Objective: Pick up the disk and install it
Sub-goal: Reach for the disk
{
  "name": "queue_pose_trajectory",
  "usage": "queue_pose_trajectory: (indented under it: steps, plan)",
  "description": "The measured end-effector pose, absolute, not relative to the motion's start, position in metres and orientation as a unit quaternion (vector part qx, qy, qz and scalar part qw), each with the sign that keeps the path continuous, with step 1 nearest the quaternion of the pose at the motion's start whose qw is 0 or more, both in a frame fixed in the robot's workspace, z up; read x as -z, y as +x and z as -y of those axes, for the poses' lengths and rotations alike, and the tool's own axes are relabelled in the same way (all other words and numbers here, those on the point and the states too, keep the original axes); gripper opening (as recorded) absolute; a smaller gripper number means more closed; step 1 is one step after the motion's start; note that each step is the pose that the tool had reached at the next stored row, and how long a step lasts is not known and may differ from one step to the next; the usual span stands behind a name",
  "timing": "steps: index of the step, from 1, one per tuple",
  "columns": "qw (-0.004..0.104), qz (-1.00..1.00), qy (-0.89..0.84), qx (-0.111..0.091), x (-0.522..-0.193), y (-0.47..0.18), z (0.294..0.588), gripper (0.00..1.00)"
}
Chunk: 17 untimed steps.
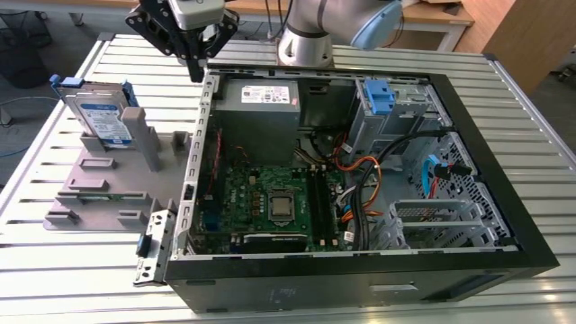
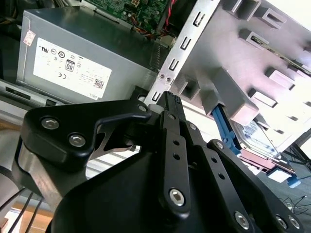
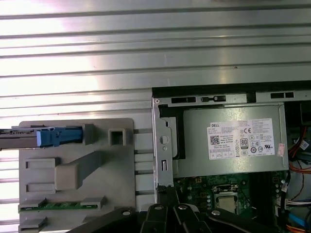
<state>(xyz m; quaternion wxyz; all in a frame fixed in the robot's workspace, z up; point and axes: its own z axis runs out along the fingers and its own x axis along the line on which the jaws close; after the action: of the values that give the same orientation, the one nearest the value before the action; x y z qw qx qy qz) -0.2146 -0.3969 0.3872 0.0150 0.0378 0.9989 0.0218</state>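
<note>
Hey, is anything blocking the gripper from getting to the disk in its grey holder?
Nothing visible does. The gripper hangs by the computer case's corner; the disk stands upright in the grey holder, top edge bare, open air between them.

So the bench is one of those slatted aluminium tables [image 1: 81,283] (silver ribbed strips with gaps between). Two things sit straight on it. An open black PC case [image 1: 360,270] lies on its side and takes up most of the exterior view's right. A grey fixture plate [image 1: 126,182] sits just beside it on the left. The arm's base [image 1: 304,47] stands at the far edge.
</note>
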Motion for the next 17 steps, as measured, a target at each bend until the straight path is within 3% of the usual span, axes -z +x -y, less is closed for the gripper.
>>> queue_pose_trajectory:
  steps: [17]
  plan:
    - [0.016,-0.999,0.038,-0.022,-0.386,-0.242,0.396,0.11]
